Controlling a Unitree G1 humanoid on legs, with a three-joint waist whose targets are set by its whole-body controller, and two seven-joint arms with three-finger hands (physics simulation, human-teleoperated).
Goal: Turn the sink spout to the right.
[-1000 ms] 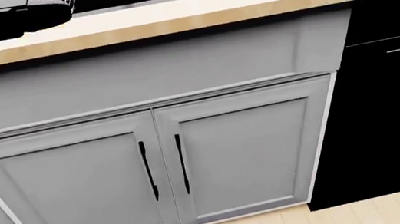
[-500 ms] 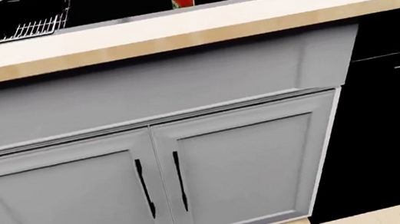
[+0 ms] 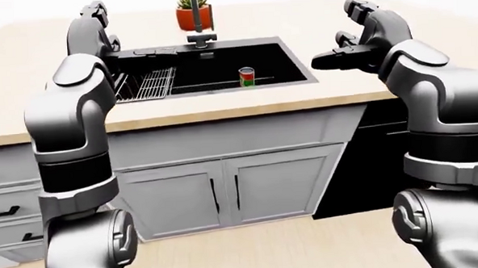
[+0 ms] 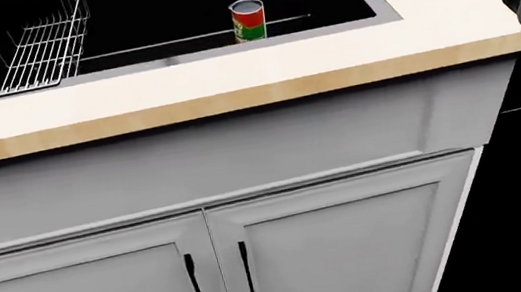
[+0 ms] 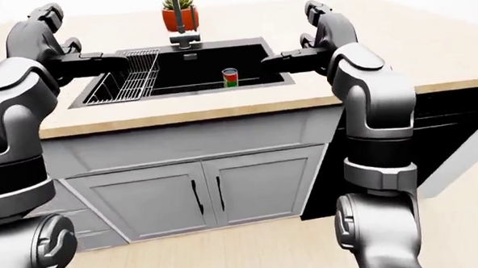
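Sink spout [image 3: 195, 14]: 1 upright grey tube on a dark base at the top edge of the basin in the left-eye view, running up out of the picture just beside the potted plant. We cannot tell which way its outlet points. Neither of our hands touches it.

Sink [image 5: 196, 80]: 1 black basin set into the bench [image 4: 232, 81], which has a pale wood top.

Can [image 4: 247, 20]: 1, red and green label, silver lid, standing upright inside the basin near its bottom wall in the head view.

Wire rack [image 5: 137, 79]: 1, lying in the left part of the basin.

Potted plant [image 3: 193, 13]: 1, green leaves in an orange-red pot, on the bench above the basin.

Cabinet doors [image 3: 225, 192]: 2 grey doors with dark vertical handles, below the basin; a black appliance front [image 3: 362, 165] stands to their right.

Left hand [image 5: 110, 62]: held over the basin's left rim above the rack, dark fingers stretched toward the right of the view, gripping nothing.

Right hand [image 3: 326, 61]: held over the basin's right rim, fingers pointing left and holding nothing; we cannot tell how far apart they are.
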